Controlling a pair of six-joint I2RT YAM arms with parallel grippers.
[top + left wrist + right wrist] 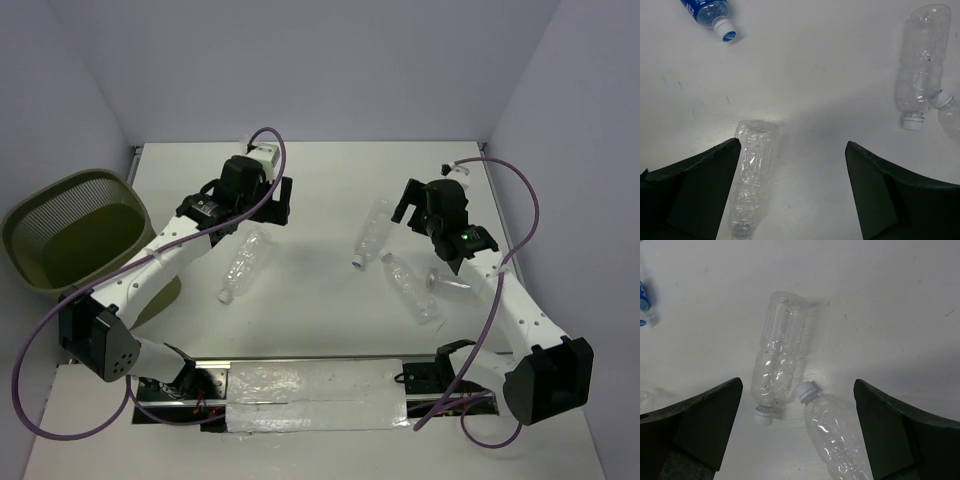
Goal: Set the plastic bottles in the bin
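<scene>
The olive-green mesh bin [70,235] stands at the far left, on the table. Several clear plastic bottles lie on the white table: one left of centre [245,265], two at centre right [372,232] [412,288], one partly under the right arm [452,282]. My left gripper [250,212] [792,150] is open and empty above the table, with the left bottle [751,180] just inside its left finger. My right gripper [432,222] [797,385] is open and empty above the centre-right pair [780,360] [840,440], whose white caps nearly touch.
A blue-labelled bottle [707,12] lies beyond my left gripper; the left arm hides it in the top view. The two centre-right bottles also show at the right of the left wrist view [922,65] [947,107]. A crinkled plastic sheet [315,392] lies at the near edge.
</scene>
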